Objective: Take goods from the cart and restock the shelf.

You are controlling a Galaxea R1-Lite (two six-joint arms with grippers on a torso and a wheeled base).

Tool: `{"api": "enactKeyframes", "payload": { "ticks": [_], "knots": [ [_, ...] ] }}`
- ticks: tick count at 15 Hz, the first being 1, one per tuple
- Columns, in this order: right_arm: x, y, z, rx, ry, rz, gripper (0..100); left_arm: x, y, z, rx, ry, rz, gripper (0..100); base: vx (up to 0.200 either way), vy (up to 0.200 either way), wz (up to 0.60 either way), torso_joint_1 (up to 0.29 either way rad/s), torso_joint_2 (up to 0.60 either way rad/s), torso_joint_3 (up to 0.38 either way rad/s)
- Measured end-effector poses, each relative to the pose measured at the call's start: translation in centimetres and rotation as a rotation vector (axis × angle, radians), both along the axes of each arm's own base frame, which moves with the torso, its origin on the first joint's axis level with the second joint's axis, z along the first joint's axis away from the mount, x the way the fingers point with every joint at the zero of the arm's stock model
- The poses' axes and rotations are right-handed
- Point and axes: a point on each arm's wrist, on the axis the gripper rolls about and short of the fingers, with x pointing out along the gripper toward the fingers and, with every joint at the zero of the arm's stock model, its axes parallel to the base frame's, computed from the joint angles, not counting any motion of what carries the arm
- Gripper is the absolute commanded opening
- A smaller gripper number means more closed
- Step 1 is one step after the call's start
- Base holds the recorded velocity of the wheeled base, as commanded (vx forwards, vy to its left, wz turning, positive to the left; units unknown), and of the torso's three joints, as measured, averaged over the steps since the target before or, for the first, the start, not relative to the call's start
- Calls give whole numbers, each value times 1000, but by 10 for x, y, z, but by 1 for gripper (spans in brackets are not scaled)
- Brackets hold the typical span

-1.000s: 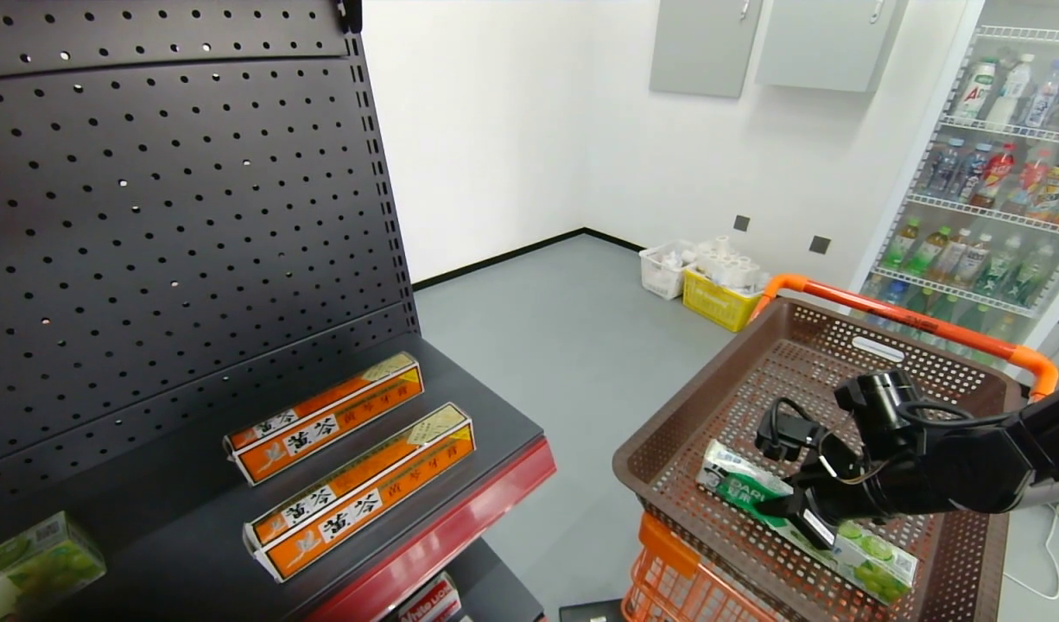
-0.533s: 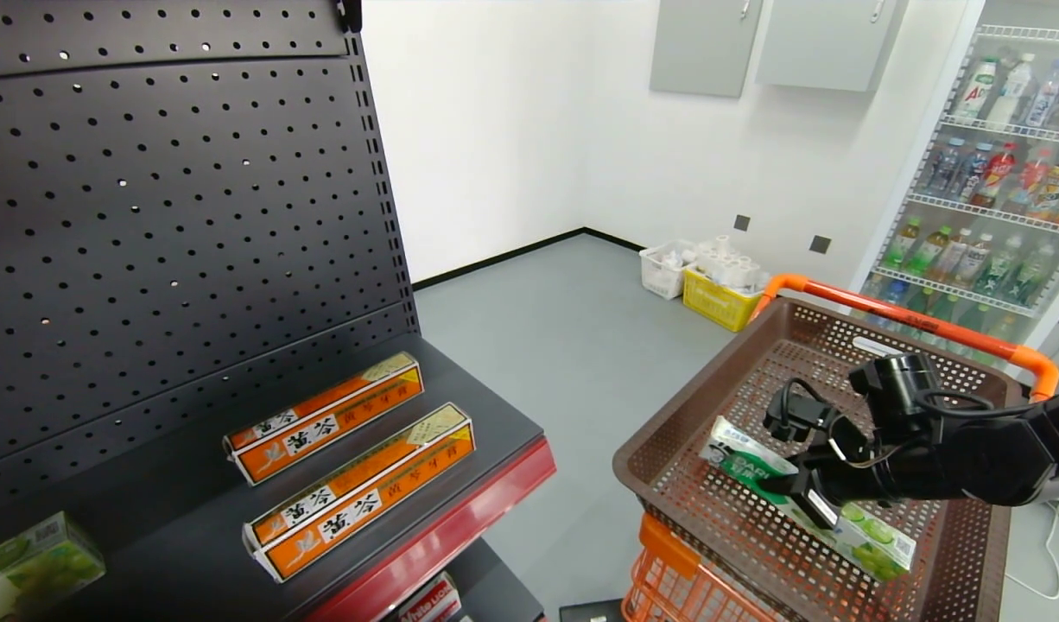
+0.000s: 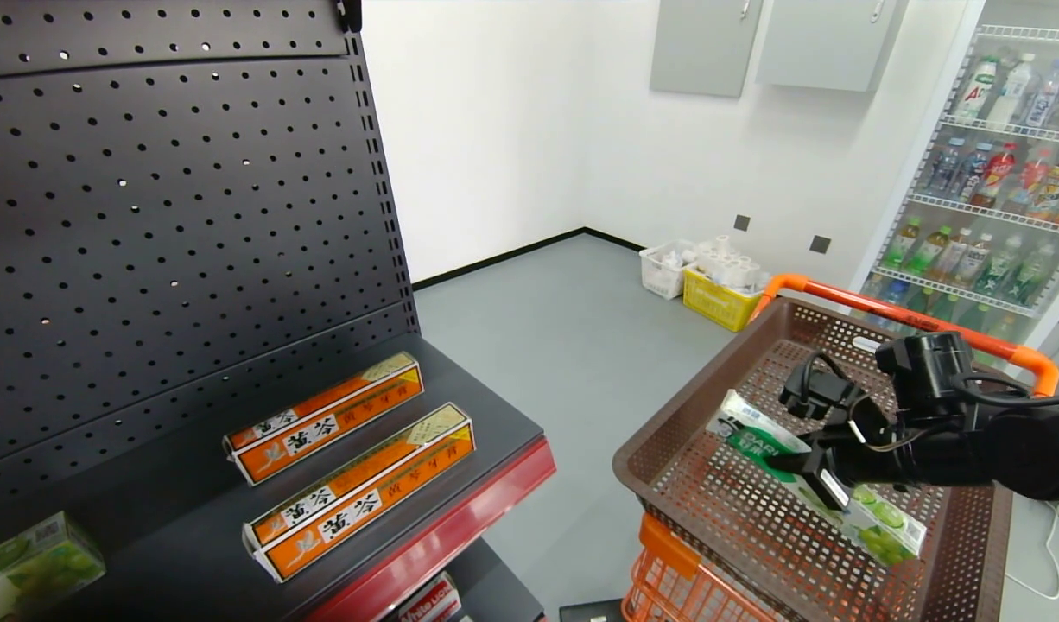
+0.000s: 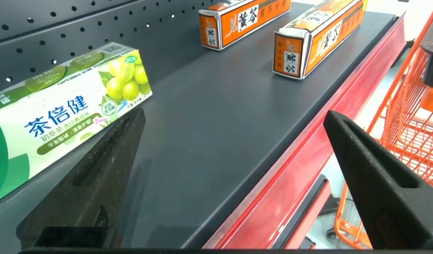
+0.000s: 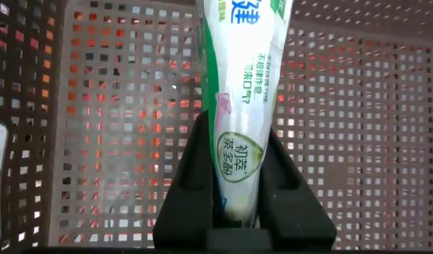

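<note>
Shelf [image 3: 193, 510] has room; right gripper [image 3: 819, 471] pinches box [image 3: 750, 432] mid-length, so we lift it level, clear cart [image 3: 694, 380] rim, then swing left.

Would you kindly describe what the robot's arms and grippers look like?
The right arm is glossy black with rounded segments, a cylindrical wrist and black cables looping over it. The right gripper has black wedge-shaped fingers, one with a white strip. The left gripper has matching black tapered fingers.

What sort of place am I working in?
Probably a small shop or a mock one: pegboard shelf holding orange boxes, a shopping cart, a cooler of bottled drinks.
</note>
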Motion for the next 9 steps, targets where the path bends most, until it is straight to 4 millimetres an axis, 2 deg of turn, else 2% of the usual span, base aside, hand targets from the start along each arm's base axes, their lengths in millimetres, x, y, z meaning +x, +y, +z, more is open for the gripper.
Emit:
{"api": "enactKeyframes", "payload": {
  "ticks": [5, 9],
  "knots": [
    [-13, -7, 24, 14, -74, -18, 0, 0, 0, 0, 0, 0, 0, 100, 0, 0, 0, 0, 0, 0],
    [-32, -11, 49, 83, -164, -46, 0, 0, 0, 0, 0, 0, 0, 100, 0, 0, 0, 0, 0, 0]
  ]
}}
